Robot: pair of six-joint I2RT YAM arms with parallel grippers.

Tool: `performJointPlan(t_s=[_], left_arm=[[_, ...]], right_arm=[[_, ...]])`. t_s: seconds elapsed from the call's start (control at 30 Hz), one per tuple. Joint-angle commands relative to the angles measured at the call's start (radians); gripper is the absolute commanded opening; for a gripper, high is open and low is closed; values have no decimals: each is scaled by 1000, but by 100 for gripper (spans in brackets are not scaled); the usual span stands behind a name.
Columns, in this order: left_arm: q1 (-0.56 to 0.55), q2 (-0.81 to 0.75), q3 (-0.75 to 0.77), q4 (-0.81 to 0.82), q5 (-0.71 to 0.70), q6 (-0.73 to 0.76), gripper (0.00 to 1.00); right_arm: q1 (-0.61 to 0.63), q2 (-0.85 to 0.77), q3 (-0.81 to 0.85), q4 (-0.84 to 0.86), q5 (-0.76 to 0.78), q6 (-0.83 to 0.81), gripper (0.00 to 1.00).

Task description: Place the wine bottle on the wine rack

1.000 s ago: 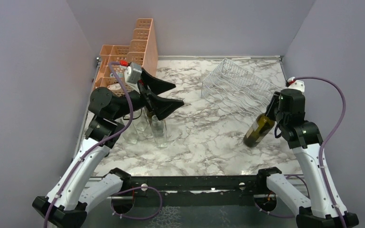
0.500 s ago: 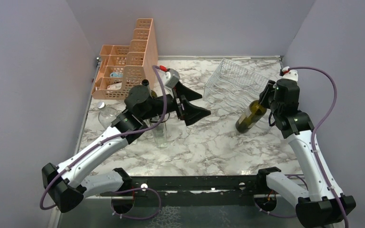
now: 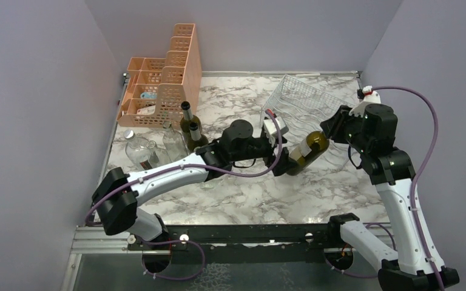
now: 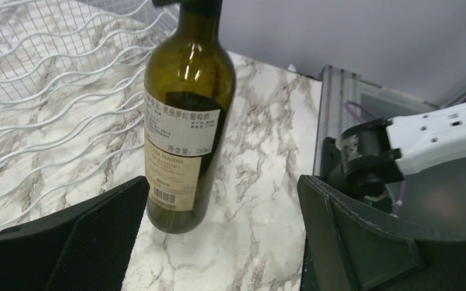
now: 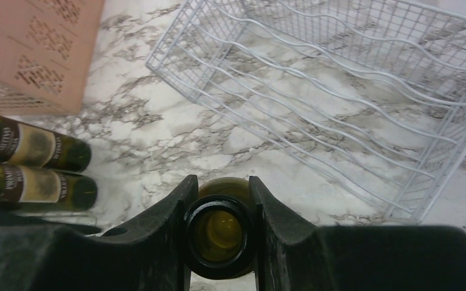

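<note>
The dark green wine bottle [image 3: 306, 151] hangs tilted over the marble table, its base pointing at the left arm. My right gripper [image 3: 335, 129] is shut on its neck. In the right wrist view the fingers [image 5: 176, 212] press both sides of the bottle [image 5: 218, 236] just below its open mouth. My left gripper [image 3: 285, 161] is open at the bottle's base. From the left wrist, the labelled bottle [image 4: 185, 121] stands close to the left finger [image 4: 97, 236], with a wide gap to the other one. The white wire wine rack [image 3: 303, 106] lies just behind the bottle.
A peach perforated organizer [image 3: 164, 79] stands at the back left. Two more green bottles [image 3: 191, 128] and clear glass bottles [image 3: 139, 150] cluster in front of it. Purple walls close in the table on three sides. The wine rack [image 5: 340, 79] fills the upper right of the right wrist view.
My left arm swung right across the table from the bottle cluster to the held bottle's base. My right gripper carried the bottle up and left, closer to the rack.
</note>
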Motion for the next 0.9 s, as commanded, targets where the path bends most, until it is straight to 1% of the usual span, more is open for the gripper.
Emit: performJointPlan(t_s=[0.0,0.1,0.23,0.3,0.4,0.57,0.73,0.87], left_arm=[[-36,69,-14,116,-42,80,99],[-51,117,-43,177,-77,82,99],[-53,146,-88,258,-180,80,99],[-52,145,-106,291,-167,107,99],[-53,152,-113,295,-146,131,99],[-53,159,-125,295,-152,141,98],[-51,143,-131,293,-66,213,97],[-46,134,-139,293,-62,241,97]], right_arm=[[-5,-41,86,30,-163,68,1],[-7,-49,93,45,-246,101,1],[-5,-55,99,54,-325,123,1],[-6,-59,97,58,-354,124,1],[-6,-60,96,64,-414,104,1],[-6,-68,91,76,-494,84,1],[-5,-70,93,58,-563,48,1],[-6,-69,109,22,-599,28,1]])
